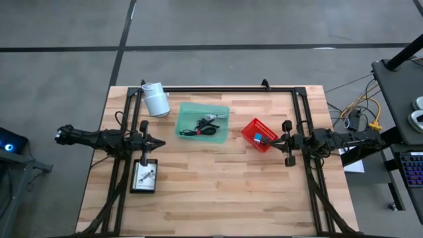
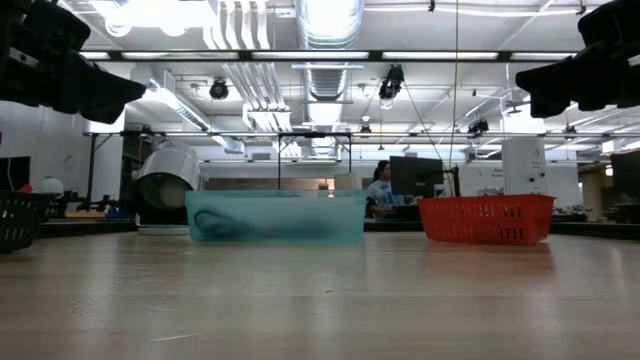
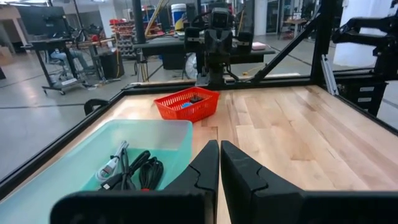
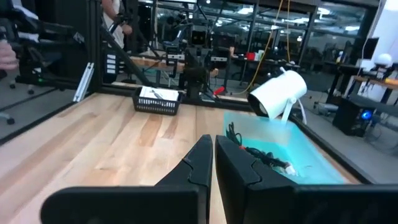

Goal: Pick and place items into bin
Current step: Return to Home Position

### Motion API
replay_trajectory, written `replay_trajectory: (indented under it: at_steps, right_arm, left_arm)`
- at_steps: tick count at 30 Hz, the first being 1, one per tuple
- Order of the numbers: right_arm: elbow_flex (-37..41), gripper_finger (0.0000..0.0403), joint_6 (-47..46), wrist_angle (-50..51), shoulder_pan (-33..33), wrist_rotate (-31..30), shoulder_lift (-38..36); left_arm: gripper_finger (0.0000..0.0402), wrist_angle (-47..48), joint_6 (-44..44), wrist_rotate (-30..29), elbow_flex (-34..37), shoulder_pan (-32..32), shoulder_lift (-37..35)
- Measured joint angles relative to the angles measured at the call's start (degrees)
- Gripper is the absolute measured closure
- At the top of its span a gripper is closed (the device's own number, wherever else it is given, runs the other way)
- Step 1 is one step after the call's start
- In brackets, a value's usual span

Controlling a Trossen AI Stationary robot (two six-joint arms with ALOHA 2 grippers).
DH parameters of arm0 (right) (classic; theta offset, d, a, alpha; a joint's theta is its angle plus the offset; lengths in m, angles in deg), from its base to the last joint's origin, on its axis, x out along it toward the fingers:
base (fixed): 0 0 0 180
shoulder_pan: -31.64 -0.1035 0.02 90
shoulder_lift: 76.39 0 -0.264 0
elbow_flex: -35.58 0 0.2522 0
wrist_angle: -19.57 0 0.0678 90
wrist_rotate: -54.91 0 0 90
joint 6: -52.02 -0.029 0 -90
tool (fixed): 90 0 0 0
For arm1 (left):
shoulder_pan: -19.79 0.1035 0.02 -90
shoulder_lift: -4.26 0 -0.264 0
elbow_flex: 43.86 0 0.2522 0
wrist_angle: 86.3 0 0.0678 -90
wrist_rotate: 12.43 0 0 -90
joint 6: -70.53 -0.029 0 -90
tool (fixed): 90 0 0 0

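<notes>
A teal bin (image 1: 202, 121) stands mid-table and holds black cables (image 3: 144, 172) and a silver cable (image 3: 112, 165) lying on its floor. A red basket (image 1: 260, 134) to its right holds a small blue item (image 1: 258, 138). A black basket (image 1: 145, 175) at the near left holds white printed packets (image 1: 145, 174). My left gripper (image 1: 158, 142) hovers shut, left of the bin and above the table. My right gripper (image 1: 274, 141) hovers shut just right of the red basket. Neither has anything between its fingers.
A white cylindrical device stands at the far left, beside the bin. A black frame (image 1: 218, 89) runs along the table's far, left and right edges. Bare wood (image 1: 218, 192) spreads across the near half of the table.
</notes>
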Motion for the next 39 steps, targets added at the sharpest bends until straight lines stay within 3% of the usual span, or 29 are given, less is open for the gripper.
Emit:
replay_trajectory:
  at_steps: [7, 39]
  right_arm:
    - [0.0, 0.0394, 3.6, 0.0, 0.0, 0.0, 0.0]
    - [0.0, 0.0394, 3.6, 0.0, 0.0, 0.0, 0.0]
  left_arm:
    - [0.0402, -4.7, 0.2, -0.1, 0.4, 0.0, 0.6]
    - [0.0402, -7.2, 0.2, -0.1, 1.8, 0.0, 3.1]
